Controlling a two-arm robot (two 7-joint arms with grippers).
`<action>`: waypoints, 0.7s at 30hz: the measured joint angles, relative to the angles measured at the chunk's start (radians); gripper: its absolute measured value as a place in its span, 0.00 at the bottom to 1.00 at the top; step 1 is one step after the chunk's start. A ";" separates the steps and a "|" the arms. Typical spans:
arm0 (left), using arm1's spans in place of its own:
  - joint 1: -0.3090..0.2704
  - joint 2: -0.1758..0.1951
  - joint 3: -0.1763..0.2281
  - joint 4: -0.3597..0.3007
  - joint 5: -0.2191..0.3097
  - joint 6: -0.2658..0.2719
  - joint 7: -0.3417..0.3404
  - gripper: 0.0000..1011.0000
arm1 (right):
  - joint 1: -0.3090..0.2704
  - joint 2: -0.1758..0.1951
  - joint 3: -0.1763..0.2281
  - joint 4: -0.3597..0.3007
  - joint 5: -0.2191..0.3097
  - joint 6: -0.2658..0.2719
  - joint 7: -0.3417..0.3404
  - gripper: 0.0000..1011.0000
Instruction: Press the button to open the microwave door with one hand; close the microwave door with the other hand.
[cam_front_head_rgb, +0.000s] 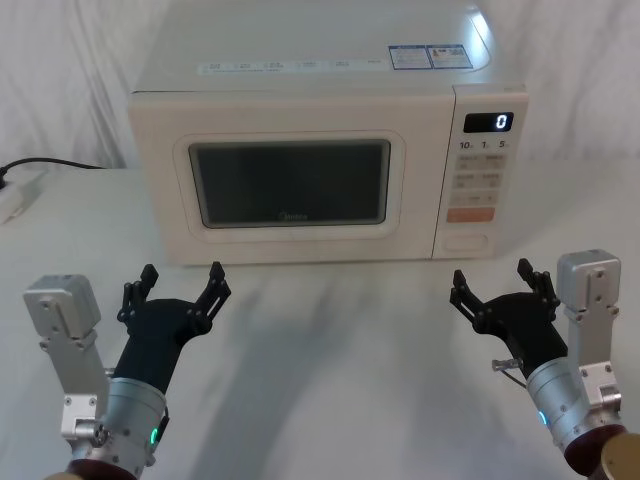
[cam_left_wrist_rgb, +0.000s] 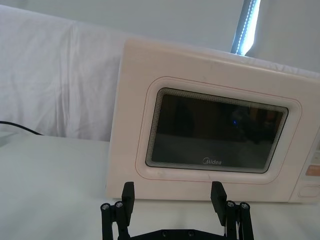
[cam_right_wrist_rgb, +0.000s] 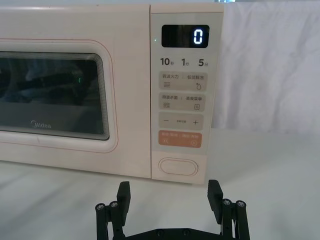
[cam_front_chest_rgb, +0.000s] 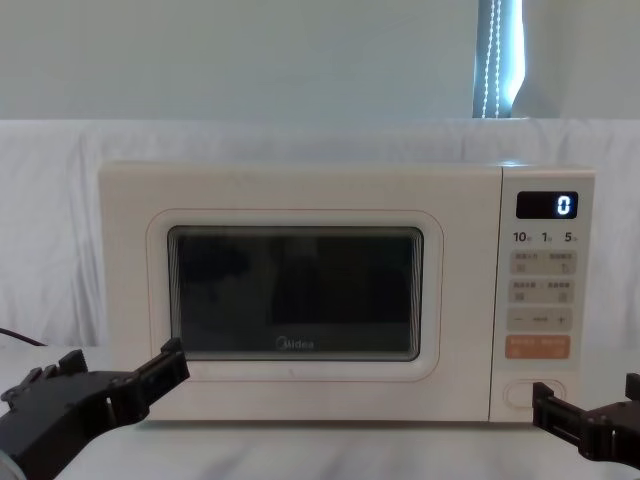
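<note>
White-draped table (cam_front_head_rgb: 330, 330) bears the microwave (cam_front_head_rgb: 300, 90), its microwave door (cam_front_head_rgb: 160, 170) shut. Right gripper (cam_front_head_rgb: 492, 280), fingers apart, fronts the button (cam_right_wrist_rgb: 176, 166), apparently for pressing; left gripper (cam_front_head_rgb: 180, 280), likewise spread, faces the door.

The head view looks steeply down over both tools at the microwave (cam_front_head_rgb: 320, 150) beyond them, while the chest view faces its front level from low above the tabletop (cam_front_chest_rgb: 330, 450). Each wrist view looks forward past its own tool: left at the microwave door (cam_left_wrist_rgb: 210, 130), right at the button (cam_right_wrist_rgb: 177, 166); all share the microwave's front.
</note>
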 joint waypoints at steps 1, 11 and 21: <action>0.000 0.000 0.000 0.000 0.000 0.000 0.000 0.99 | 0.000 0.000 0.000 0.000 0.000 0.000 0.000 0.99; 0.000 0.000 0.000 0.000 0.000 0.000 0.000 0.99 | 0.000 0.000 0.000 0.000 0.000 0.000 0.000 0.99; 0.000 0.000 0.000 0.000 0.000 0.000 0.000 0.99 | 0.000 0.000 0.000 0.000 0.000 0.000 0.000 0.99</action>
